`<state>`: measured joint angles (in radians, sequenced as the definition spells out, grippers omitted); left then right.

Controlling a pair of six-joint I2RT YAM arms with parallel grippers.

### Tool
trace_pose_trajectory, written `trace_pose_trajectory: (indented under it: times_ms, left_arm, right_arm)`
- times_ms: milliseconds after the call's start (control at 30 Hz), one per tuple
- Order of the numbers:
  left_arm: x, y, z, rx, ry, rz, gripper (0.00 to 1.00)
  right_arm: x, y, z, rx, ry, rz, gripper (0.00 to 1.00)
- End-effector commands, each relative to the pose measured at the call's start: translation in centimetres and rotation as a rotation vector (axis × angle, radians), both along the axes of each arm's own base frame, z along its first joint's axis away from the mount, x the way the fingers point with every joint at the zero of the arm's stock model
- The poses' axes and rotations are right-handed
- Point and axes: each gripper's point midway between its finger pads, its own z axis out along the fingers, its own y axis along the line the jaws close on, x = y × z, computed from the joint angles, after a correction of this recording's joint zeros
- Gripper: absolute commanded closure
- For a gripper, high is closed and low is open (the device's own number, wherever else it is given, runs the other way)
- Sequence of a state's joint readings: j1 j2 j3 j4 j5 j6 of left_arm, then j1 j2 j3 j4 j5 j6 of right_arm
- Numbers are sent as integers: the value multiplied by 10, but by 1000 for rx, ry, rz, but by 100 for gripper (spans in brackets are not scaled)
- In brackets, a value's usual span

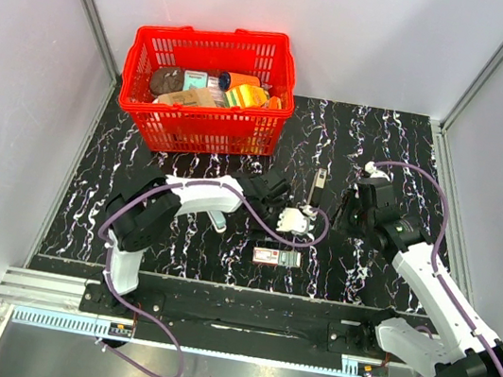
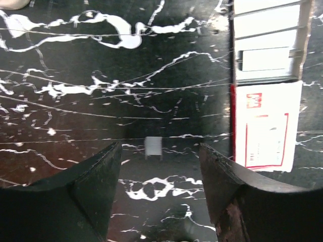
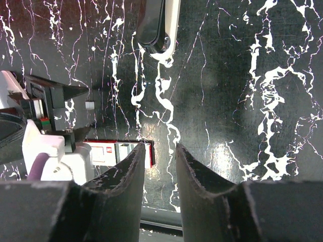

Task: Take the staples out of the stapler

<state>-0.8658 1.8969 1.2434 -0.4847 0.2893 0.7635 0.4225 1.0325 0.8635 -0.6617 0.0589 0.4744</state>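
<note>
The slim black stapler (image 1: 317, 187) with its silvery channel lies on the dark marbled table between the two arms; its end shows at the top of the right wrist view (image 3: 156, 25). My left gripper (image 1: 306, 224) is open and empty, low over the table (image 2: 160, 146). A small silvery strip of staples (image 2: 153, 147) lies on the table just ahead, between its fingertips; it also shows in the right wrist view (image 3: 90, 105). My right gripper (image 1: 341, 212) is narrowly open and empty (image 3: 159, 147), to the right of the stapler.
A small red-and-white staple box (image 1: 277, 258) with its tray slid out lies near the front, right of the left gripper (image 2: 265, 126). A red basket (image 1: 202, 128) filled with items stands at the back left. White walls enclose the table.
</note>
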Motion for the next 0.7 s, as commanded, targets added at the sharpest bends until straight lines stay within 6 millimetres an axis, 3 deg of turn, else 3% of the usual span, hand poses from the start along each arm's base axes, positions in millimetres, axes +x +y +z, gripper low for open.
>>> trace_pose_trajectory:
  times_ms: [0, 400, 667]
  left_arm:
    - [13, -8, 1, 5, -43, -25, 34]
    - [16, -11, -5, 20, -35, -19, 36]
    - [9, 1, -14, 69, 0, -5, 65]
  right_arm:
    - [11, 4, 23, 32, -63, 6, 63]
    - [11, 6, 21, 41, -56, 15, 64]
    - [10, 6, 23, 45, -61, 18, 65]
